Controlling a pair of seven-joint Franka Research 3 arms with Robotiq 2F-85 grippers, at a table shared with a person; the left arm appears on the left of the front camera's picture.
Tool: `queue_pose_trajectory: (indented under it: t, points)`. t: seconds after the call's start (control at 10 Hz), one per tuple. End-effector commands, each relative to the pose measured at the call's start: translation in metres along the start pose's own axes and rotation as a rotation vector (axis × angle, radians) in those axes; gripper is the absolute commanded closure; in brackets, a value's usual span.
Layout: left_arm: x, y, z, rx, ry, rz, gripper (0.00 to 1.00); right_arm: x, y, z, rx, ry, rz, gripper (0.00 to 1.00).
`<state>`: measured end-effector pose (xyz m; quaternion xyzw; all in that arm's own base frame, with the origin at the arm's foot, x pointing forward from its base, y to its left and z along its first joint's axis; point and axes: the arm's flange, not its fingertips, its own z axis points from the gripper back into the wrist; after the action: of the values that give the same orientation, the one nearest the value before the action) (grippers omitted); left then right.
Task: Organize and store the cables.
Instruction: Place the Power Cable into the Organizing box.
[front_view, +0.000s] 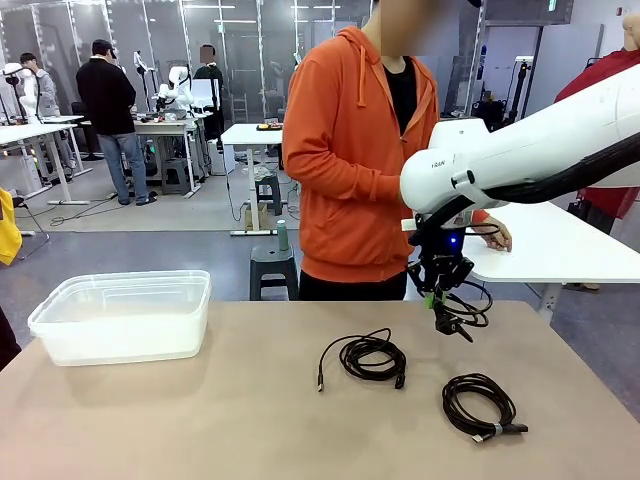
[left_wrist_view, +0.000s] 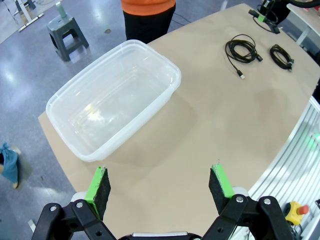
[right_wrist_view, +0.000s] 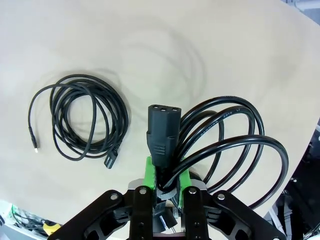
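Observation:
My right gripper (front_view: 440, 303) hangs above the table's far right, shut on a thick black power cable (right_wrist_view: 235, 145). Its loops dangle beside the fingers, and the three-hole connector (right_wrist_view: 161, 131) stands up between the green pads in the right wrist view. Two more coiled cables lie on the table. One thin coil with a small plug (front_view: 370, 358) (left_wrist_view: 243, 50) (right_wrist_view: 80, 117) is near the middle. The other (front_view: 482, 405) (left_wrist_view: 281, 56) is nearer the front right. My left gripper (left_wrist_view: 160, 184) stands open high over the table's left side, holding nothing.
An empty clear plastic container (front_view: 120, 318) (left_wrist_view: 115, 100) sits at the table's left. A person in an orange hoodie (front_view: 360, 150) stands at the far edge, one hand (front_view: 495, 236) on a white side table. A grey stool (front_view: 273, 262) stands on the floor beyond.

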<state>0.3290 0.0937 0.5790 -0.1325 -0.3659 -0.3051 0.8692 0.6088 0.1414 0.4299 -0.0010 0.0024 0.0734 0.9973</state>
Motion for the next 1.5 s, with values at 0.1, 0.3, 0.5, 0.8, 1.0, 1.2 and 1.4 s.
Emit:
queue_pose_trajectory:
  t: [0.1, 0.3, 0.5, 0.8, 1.0, 1.2, 1.4]
  points:
    - [-0.001, -0.001, 0.000, -0.008, 0.001, -0.012, 0.00, -0.003, 0.047, 0.035, -0.006, 0.019, -0.023, 0.79]
    - [-0.001, -0.001, 0.000, -0.008, 0.001, -0.012, 0.00, -0.018, 0.088, 0.043, -0.020, 0.049, 0.009, 0.79]
    - [-0.001, -0.001, 0.000, -0.008, 0.001, -0.012, 0.00, -0.036, 0.122, 0.035, -0.015, 0.081, 0.021, 0.79]
    - [-0.001, -0.001, 0.000, -0.008, 0.001, -0.012, 0.00, -0.074, 0.159, 0.021, -0.024, 0.020, 0.076, 0.79]
    - [-0.001, -0.001, 0.000, -0.008, 0.001, -0.012, 0.00, -0.097, 0.163, 0.019, 0.012, 0.003, 0.077, 0.79]
    - [-0.001, -0.001, 0.000, -0.008, 0.001, -0.012, 0.00, -0.105, 0.185, 0.019, -0.021, -0.038, 0.049, 0.79]
    - [-0.001, -0.001, 0.000, -0.008, 0.001, -0.012, 0.00, -0.113, 0.214, 0.009, 0.007, 0.001, 0.107, 0.79]
